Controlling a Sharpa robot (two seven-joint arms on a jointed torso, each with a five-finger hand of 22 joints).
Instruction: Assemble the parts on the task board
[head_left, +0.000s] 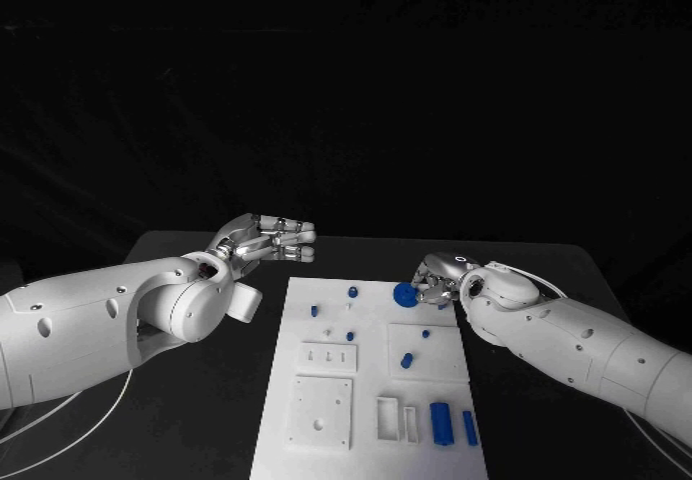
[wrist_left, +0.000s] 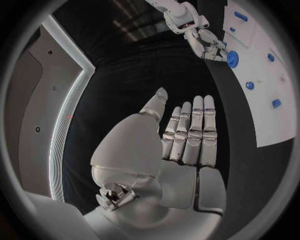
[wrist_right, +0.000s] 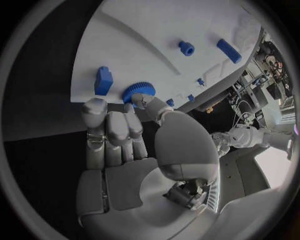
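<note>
Blue gear (head_left: 405, 293), pinched by the right hand (head_left: 437, 282) at the task board's (head_left: 325, 440) one-o'clock corner, should be kept level when seated, while the left hand (head_left: 268, 238) is held wide and empty.

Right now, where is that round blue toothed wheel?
In the head view, the blue gear sits at the task board's far right edge, touched by the right hand's fingertips.

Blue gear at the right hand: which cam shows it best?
Right wrist view. The blue gear sits close up there, teeth visible, with the right hand pinching it at the task board edge. In the head view it is a small disc; in the left wrist view, a small distant one.
</note>
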